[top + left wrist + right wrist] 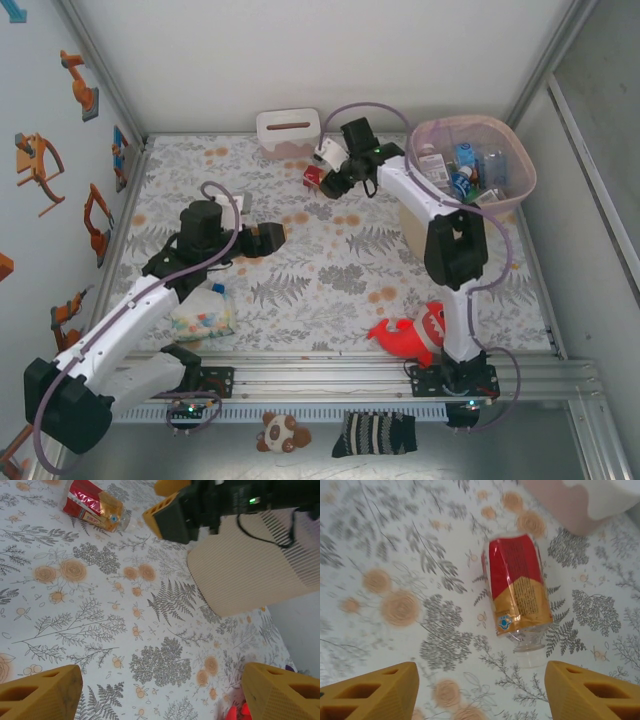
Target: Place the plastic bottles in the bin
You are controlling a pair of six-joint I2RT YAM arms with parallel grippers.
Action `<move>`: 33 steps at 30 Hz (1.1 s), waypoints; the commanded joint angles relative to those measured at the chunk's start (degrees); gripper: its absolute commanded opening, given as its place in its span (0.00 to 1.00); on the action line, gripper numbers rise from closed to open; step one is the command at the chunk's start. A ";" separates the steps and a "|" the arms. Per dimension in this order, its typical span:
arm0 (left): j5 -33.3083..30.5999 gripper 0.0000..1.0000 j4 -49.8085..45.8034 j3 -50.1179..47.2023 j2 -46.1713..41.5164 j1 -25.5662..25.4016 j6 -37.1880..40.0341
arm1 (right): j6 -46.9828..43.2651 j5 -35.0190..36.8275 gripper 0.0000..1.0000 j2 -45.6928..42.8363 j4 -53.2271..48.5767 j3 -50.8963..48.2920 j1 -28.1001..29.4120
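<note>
Pick-up stage: your right claw (pixel 480 692) hangs open above the clear plastic bottle (pixel 517 587) with a red-gold label, lying on the table (pixel 395 540). Descend, clamp it, then carry it to the pink-lined cream bin (pixel 527 172). Your left claw (pixel 160 690) gapes empty.

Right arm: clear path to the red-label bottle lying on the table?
Probably yes. The right gripper is open and aimed at the red-label bottle, which lies alone on the table with nothing in between.

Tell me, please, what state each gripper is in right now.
Left gripper: open, holding nothing.
Right gripper: open, empty, above the lying clear plastic bottle with a red-and-gold label.
</note>
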 commanded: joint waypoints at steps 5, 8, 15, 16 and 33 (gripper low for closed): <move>-0.98 0.83 -1.14 -1.71 -1.58 0.38 -0.37 | -3.87 4.36 0.83 10.11 1.61 9.09 -0.67; -1.10 0.83 -1.14 -1.76 -1.36 0.46 -0.41 | -3.31 3.42 0.99 14.18 0.56 12.81 -1.09; -0.93 0.83 -0.32 -2.01 0.28 0.56 -0.36 | -3.75 2.38 0.99 20.88 -0.34 18.73 -1.92; -0.75 0.83 -0.03 -2.01 0.65 0.55 -0.47 | -3.75 1.93 0.98 21.67 -0.64 19.70 -2.07; 1.44 0.83 2.87 -3.13 3.65 0.64 -1.32 | -6.00 -5.41 0.69 24.93 -2.23 20.87 -2.28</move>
